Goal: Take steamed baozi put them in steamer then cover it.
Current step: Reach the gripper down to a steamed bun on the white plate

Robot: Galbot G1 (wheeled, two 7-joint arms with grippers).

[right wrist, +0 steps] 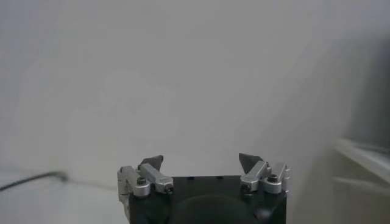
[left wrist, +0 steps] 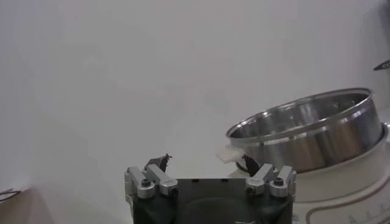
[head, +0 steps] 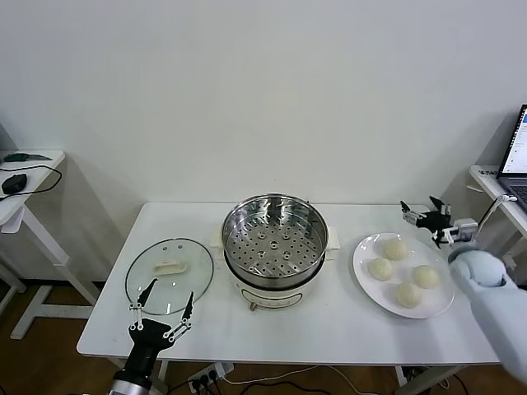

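Several cream-white baozi (head: 396,248) lie on a white plate (head: 366,281) at the right of the table. The shiny steamer (head: 274,240) stands empty on its white cooker base in the middle; it also shows in the left wrist view (left wrist: 311,131). The clear glass cover (head: 170,275) with its white handle lies flat at the left. My left gripper (head: 167,307) is open at the table's front edge, just in front of the cover. My right gripper (head: 422,216) is open, above the table behind the plate's far right edge. Both are empty.
A side table with a black mouse (head: 13,183) and cable stands at the far left. A laptop (head: 515,156) sits on a desk at the far right. A power strip (head: 206,380) lies on the floor under the table.
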